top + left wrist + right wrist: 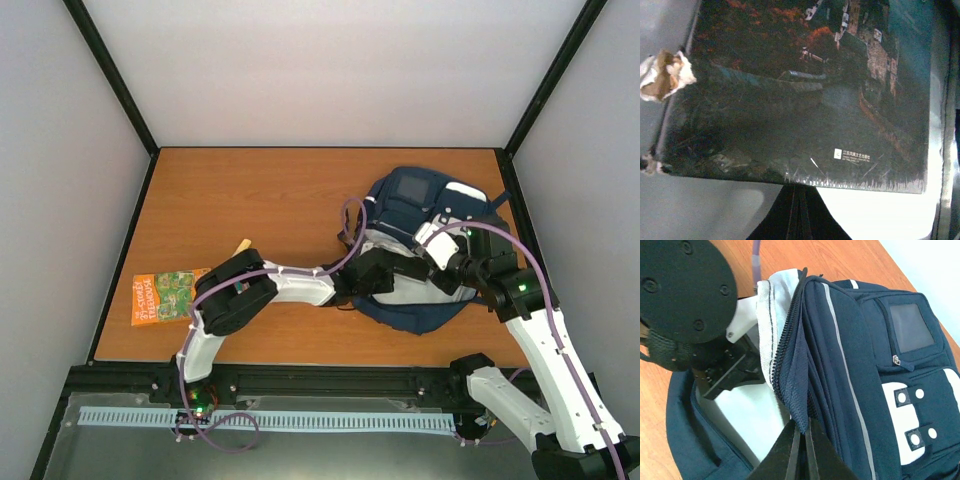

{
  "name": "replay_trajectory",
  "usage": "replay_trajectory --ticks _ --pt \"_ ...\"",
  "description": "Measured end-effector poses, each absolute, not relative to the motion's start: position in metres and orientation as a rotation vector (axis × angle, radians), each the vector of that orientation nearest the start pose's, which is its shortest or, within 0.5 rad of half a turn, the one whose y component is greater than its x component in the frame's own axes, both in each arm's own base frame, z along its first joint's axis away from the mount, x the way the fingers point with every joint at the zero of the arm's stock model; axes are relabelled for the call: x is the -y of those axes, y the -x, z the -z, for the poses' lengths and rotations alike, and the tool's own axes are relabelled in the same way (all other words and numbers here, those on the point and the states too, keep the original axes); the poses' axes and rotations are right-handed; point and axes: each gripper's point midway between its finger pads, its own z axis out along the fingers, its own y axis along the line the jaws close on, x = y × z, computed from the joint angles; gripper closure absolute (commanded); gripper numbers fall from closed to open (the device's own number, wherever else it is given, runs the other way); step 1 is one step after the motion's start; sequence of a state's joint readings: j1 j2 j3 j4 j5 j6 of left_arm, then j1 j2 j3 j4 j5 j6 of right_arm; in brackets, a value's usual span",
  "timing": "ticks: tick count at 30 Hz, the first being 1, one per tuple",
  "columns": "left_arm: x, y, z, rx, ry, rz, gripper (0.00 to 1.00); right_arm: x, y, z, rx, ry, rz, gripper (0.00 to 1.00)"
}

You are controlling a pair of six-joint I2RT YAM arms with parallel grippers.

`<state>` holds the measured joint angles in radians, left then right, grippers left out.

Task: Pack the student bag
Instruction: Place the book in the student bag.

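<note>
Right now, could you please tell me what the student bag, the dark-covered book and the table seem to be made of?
Student bag: matte navy woven fabric, probably synthetic; weave and soft folds show. Its lining: light grey cloth. Book: glossy printed cover, possibly film-wrapped; glints along its edge. Table: smooth wood-look top; solid wood or laminate, I cannot tell.

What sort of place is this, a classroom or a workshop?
Probably a robot test booth: a wooden table walled by plain white panels, two robot arms bolted at its near edge, working on a navy backpack.
</note>
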<state>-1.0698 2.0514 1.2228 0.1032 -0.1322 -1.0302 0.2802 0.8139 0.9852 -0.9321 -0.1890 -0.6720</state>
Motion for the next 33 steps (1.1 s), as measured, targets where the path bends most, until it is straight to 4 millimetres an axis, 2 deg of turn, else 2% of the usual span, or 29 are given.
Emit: replay_trajectory --ticks 6,11,17,22,26,31,33 --pt "0.484 -0.293 -0.050 -2.411 0.048 0.959 0.99 -0.099 -0.226 -0.237 -2.016 1.147 -0.027 0.97" --pt "0.498 -0.304 -0.052 -2.369 0.076 0.995 0.99 -0.099 -0.226 -0.237 -2.014 1.145 -0.026 0.97" --pt "0.499 -0.310 -0.054 -2.345 0.103 1.001 0.99 -0.098 -0.224 -0.233 -2.012 1.141 -0.024 0.97" --pt "0.493 -0.306 -0.051 -2.352 0.094 0.999 0.98 -0.098 -0.224 -0.226 -2.025 1.134 -0.027 0.97" --pt "0.477 -0.295 -0.056 -2.384 0.057 0.986 0.87 -0.096 -0.226 -0.222 -2.034 1.124 -0.018 0.97" --pt "0.459 -0.272 -0.090 -2.413 -0.037 1.014 0.63 -0.096 -0.232 -0.216 -2.039 1.118 -0.006 0.97" --pt "0.449 -0.262 -0.100 -2.438 -0.077 1.007 0.58 -0.097 -0.234 -0.212 -2.045 1.121 -0.007 0.97"
